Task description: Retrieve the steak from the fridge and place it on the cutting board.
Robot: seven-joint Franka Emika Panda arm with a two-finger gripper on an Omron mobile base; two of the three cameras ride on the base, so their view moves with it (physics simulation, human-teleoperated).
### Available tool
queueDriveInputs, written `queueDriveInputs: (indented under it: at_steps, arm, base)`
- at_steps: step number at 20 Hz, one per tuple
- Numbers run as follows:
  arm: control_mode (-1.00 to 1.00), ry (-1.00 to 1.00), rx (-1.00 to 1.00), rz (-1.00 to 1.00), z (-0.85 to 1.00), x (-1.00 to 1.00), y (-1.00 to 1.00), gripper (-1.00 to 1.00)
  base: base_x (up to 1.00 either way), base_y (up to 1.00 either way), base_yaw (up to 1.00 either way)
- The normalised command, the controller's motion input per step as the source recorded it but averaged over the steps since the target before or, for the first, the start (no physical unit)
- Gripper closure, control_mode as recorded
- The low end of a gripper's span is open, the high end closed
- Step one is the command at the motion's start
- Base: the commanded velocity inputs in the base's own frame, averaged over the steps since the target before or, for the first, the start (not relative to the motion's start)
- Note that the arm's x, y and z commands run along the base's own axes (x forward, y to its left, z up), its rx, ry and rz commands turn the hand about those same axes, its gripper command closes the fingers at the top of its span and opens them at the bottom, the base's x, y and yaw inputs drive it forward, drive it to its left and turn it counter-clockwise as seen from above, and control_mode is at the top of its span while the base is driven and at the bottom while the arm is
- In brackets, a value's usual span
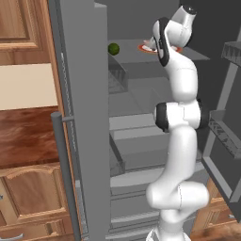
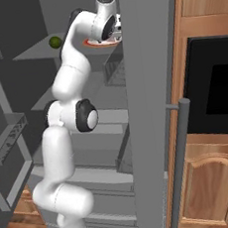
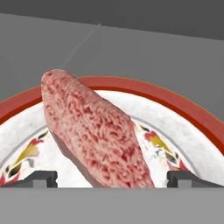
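Pink steak: long slab of raw meat with a coarse minced texture, lying on an orange-rimmed white round plate (image 3: 183,111) on an upper grey shelf (image 1: 188,55) of the tall grey fridge (image 1: 84,117).
End effector: two-finger gripper (image 3: 111,179) released, jaws spread wide, one dark fingertip (image 3: 39,178) on each side of the near end of the slab; nothing gripped yet. In the base views the hand is reached in over the plate.
Step (judged): final approach, pre-grasp. Cutting board leg not started.
Risk 1: slab lies diagonal across the jaws; closing now could pinch a corner and let it twist or slip out on lift.
Risk 2: descending too far would drive the tips into the plate and shove it along the shelf.
Risk 3: plate rim sits close outside the tips; a low close could catch the rim instead of the meat.
Risk 4: withdrawal path is tight between shelf and open door (image 1: 221,141); the elbow could clip it.
Counts: steak 1; plate 1; small dark green round fruit (image 1: 113,49) 1, well apart from the plate on the same shelf; long vertical grey bar handles 1 in each base view (image 1: 66,174).
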Motion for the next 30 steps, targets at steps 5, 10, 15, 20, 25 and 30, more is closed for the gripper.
queueDriveInputs:
  at_steps: [5, 10, 15, 20, 25, 30]
  arm:
    - [-1.0, 0.0, 0.0, 0.0, 0.04, 0.13, -0.04, -1.0]
    - [-1.0, 0.0, 0.0, 0.0, 0.0, -0.03, -0.02, 1.0]
    - [-1.0, 0.0, 0.0, 0.0, 0.0, -0.02, 0.0, 1.0]
    - [-1.0, 0.0, 0.0, -0.01, 0.0, -0.01, 0.0, 1.0]
    - [-1.0, 0.0, 0.0, -0.13, 0.1, -0.21, 0.14, 1.0]
    - [-1.0, -0.03, 0.0, -0.22, 0.0, -0.25, 0.28, 1.0]
  base:
    - [0.0, 0.0, 0.0]
    - [0.0, 0.0, 0.0]
    - [0.0, 0.0, 0.0]
    - [0.0, 0.0, 0.0]
    - [0.0, 0.0, 0.0]
    - [0.0, 0.0, 0.0]
